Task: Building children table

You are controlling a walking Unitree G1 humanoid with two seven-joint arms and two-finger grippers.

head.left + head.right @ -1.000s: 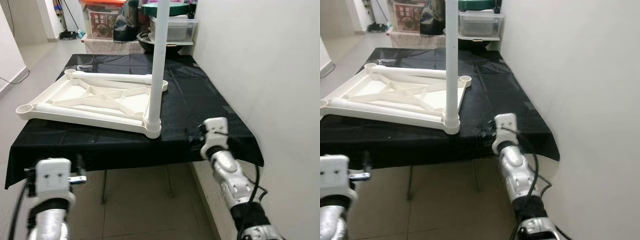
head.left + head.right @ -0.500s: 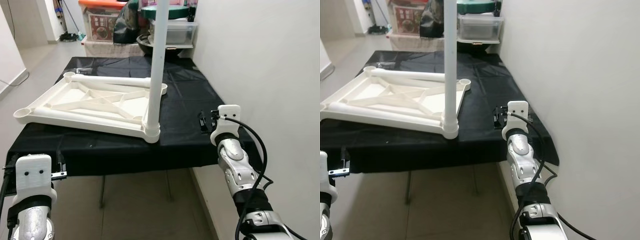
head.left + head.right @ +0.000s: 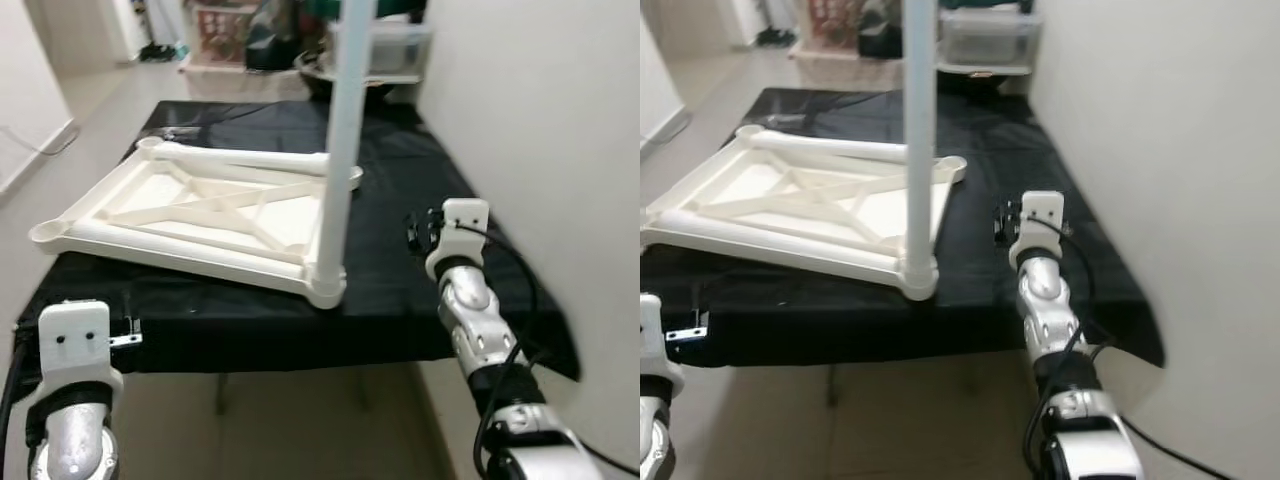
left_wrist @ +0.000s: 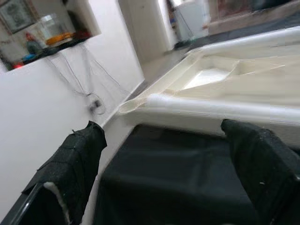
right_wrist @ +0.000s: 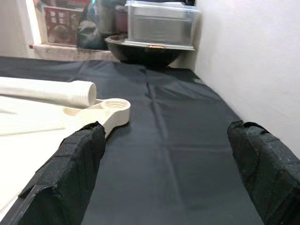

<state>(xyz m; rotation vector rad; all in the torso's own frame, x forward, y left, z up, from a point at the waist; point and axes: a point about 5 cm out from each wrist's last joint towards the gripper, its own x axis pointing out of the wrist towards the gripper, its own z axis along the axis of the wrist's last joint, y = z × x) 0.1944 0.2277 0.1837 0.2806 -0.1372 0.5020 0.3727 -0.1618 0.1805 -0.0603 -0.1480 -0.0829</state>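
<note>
While the tabletop (image 3: 190, 215) lies inverted, a clear lidded bin (image 5: 161, 23) stands beyond.

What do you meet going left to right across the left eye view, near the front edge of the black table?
Left hand → white tabletop lying upside down → upright white leg in its near corner → right hand → white wall.
</note>
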